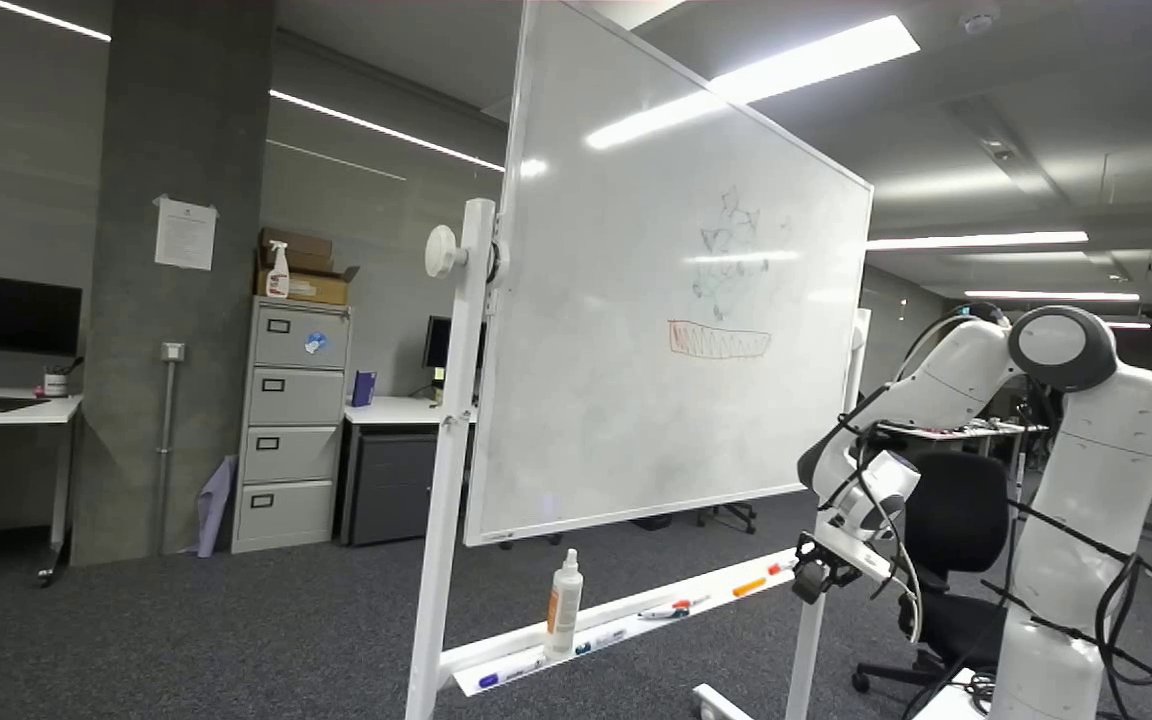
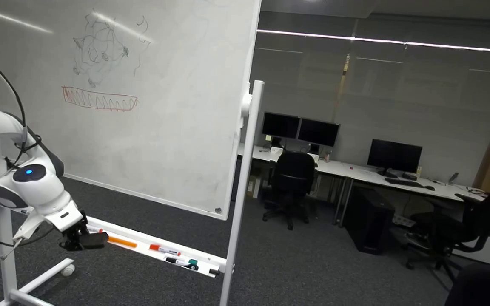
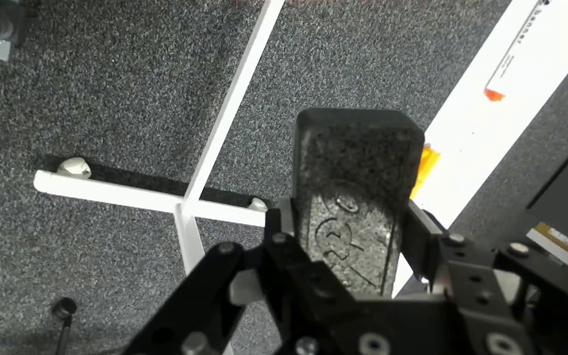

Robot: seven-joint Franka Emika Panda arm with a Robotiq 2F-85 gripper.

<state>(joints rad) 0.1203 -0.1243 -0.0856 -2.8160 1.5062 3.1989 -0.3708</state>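
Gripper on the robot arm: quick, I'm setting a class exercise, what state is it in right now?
Gripper: closed, holding a black whiteboard eraser.

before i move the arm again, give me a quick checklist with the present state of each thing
1. Grip on the dark block: ok; the gripper is closed on it from both sides.
2. Dark block off the whiteboard: ok; it shows below the lower edge in both exterior views.
3. Dark block clear of the tray: cannot tell; they overlap in the wrist view, so any gap cannot be judged.
4. Bottle upright: ok; it stands on the tray.
5. Whiteboard bare: not ok; it bears a red hatched strip and a dark sketch.
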